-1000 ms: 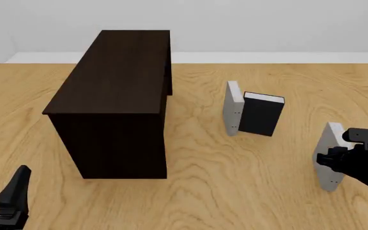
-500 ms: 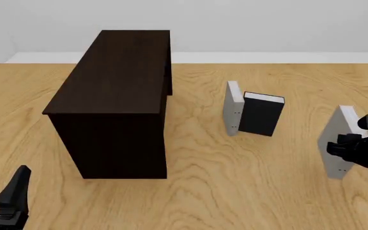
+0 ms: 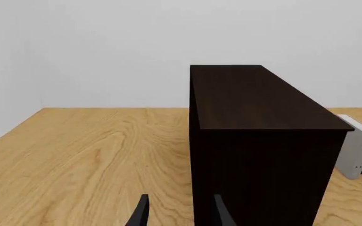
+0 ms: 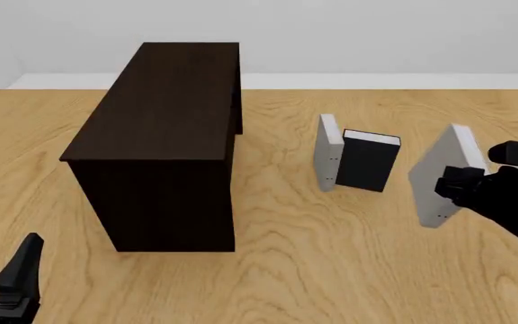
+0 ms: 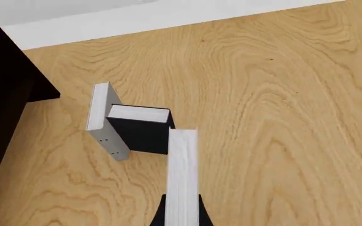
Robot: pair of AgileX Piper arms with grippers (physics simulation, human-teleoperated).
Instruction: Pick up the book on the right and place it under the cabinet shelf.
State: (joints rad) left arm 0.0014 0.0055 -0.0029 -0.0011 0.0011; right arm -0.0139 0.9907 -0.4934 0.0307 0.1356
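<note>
Over the tabletop's (image 4: 331,270) right side, the right tool (image 4: 464,185) pinches the thin pale grey hardcover book (image 4: 444,177), lifted and tilted. Pickup looks done; carrying it to the long dark brown wooden cabinet (image 4: 164,135) remains. Left tool (image 3: 177,214) idles, spread.

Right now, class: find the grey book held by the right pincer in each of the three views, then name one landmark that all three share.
Front view: held book at right, tilted, off the table, in the right pincer.
Right wrist view: edge-on at bottom centre.
Left wrist view: not in it; the grey book there is the other one.
Shared landmark: the dark cabinet.
</note>
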